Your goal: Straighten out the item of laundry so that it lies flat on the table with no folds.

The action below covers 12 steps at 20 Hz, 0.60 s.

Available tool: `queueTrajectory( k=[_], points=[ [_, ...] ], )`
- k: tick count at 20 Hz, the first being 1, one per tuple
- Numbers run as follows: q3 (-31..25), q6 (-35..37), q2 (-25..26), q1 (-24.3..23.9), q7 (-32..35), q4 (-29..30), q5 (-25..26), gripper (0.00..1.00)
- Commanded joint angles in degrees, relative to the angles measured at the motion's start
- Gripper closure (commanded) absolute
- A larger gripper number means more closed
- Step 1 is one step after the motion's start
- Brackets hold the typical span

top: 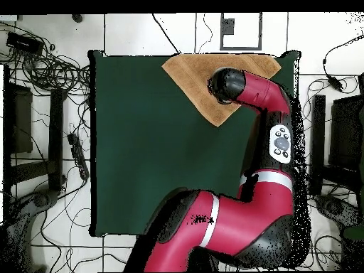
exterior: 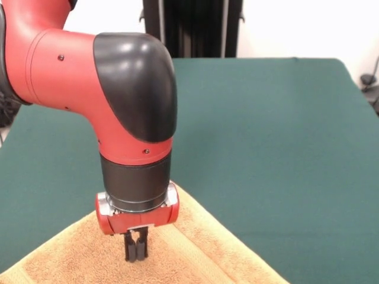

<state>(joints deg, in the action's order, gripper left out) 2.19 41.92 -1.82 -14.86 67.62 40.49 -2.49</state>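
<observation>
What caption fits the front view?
Sawyer gripper, fingers together, comes down onto the orange-tan towel at the near edge of the green table.

Pale tiled floor, tangled black cables at one side, white wall, dark stand

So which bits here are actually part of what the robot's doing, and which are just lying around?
Part of the job:
- towel
- green table
- pincer, closed, tips down at the towel

Just lying about:
- tangled cables on the floor
- power strip on the floor beside the table
</observation>
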Motion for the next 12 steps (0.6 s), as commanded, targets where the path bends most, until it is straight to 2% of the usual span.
queueTrajectory(
  k=[1,12],
  points=[
    [0.82,11.30,7.90,2.51,7.33,5.64,3.48,1.00],
    [3.33,14.65,6.68,3.52,3.60,8.05,5.09,1.00]
  ],
)
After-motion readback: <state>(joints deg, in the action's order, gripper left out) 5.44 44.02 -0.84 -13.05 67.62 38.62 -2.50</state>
